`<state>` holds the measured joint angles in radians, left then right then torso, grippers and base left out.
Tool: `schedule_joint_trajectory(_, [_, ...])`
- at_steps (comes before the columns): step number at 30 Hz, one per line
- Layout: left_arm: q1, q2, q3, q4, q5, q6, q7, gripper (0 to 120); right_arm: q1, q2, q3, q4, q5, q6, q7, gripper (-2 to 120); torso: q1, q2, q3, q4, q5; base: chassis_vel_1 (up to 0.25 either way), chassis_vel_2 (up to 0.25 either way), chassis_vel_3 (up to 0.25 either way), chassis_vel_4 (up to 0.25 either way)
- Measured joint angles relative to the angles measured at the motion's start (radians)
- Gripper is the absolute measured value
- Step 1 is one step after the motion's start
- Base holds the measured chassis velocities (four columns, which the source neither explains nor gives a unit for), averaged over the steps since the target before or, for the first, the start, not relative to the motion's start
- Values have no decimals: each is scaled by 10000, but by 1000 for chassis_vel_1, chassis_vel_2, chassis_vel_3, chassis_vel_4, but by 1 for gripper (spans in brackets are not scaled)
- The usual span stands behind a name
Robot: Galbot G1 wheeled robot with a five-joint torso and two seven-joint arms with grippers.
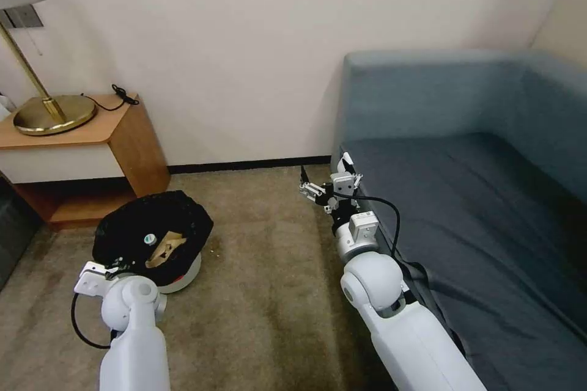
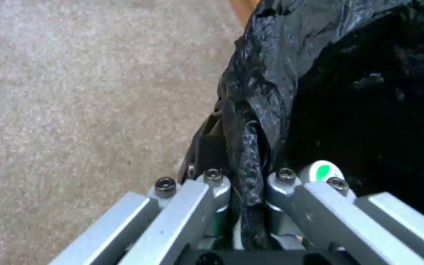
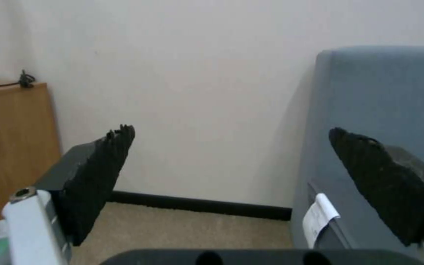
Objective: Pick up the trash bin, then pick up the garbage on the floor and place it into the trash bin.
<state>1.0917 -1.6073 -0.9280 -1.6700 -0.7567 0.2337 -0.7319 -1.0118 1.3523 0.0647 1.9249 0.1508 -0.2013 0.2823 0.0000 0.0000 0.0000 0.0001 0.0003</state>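
The trash bin is white, lined with a crinkled black bag, and shows low on the left over the carpet. My left gripper is at its near rim. In the left wrist view the left gripper is shut on a fold of the black bag at the edge of the trash bin. Inside the bin lie garbage pieces: a crumpled tan paper bag and a small bottle's white-and-green cap. My right gripper hangs open above the carpet beside the sofa's front corner, its black pads spread wide with nothing between them.
A blue-grey sofa takes up the right side. A wooden nightstand with a brass lamp base stands at the left against the white wall. Beige carpet lies open between the bin and the sofa.
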Motion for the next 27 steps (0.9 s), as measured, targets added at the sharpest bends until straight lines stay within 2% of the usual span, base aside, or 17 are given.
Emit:
schedule_joint_trajectory(12, [7, 0, -85, 5, -134, -20, 9, 4, -41, 54, -46, -50, -47, 44, -46, 100, 0, 0, 0, -1, -1, 0, 0, 0, 0])
schedule_joint_trajectory(15, [35, -2, -103, -19, -198, -20, 23, 10, -41, 32, -76, -60, -50, 55, -85, 100, 0, 0, 0, -1, -1, 0, 0, 0, 0])
schedule_joint_trajectory(17, [66, -2, -110, -57, -226, -6, 51, 19, -25, 29, -92, -81, -51, 57, -98, 100, 0, 0, 0, -2, -2, 0, 0, 0, 0])
schedule_joint_trajectory(18, [66, -2, -110, -57, -226, -6, 51, 19, -25, 29, -92, -81, -51, 57, -98, 100, 0, 0, 0, -2, -2, 0, 0, 0, 0])
schedule_joint_trajectory(21, [141, -4, -104, -226, -281, 58, 107, 36, 5, 56, -136, -119, -51, 65, -107, 100, 0, 0, 0, -2, -3, 0, 0, 0, 0])
schedule_joint_trajectory(24, [156, -4, -104, -270, -304, 79, 106, 41, 5, 64, -144, -121, -51, 65, -108, 100, 0, 0, 0, -1, -2, 0, 0, 0, 0])
schedule_joint_trajectory(26, [183, -6, -101, -427, -338, 129, 103, 54, 4, 81, -162, -151, -57, 68, -111, 100, 0, 0, 0, -2, -2, 0, 0, 0, 0])
schedule_joint_trajectory(27, [183, -6, -101, -427, -338, 129, 103, 54, 4, 81, -162, -151, -57, 68, -111, 100, 0, 0, 0, -2, -2, 0, 0, 0, 0])
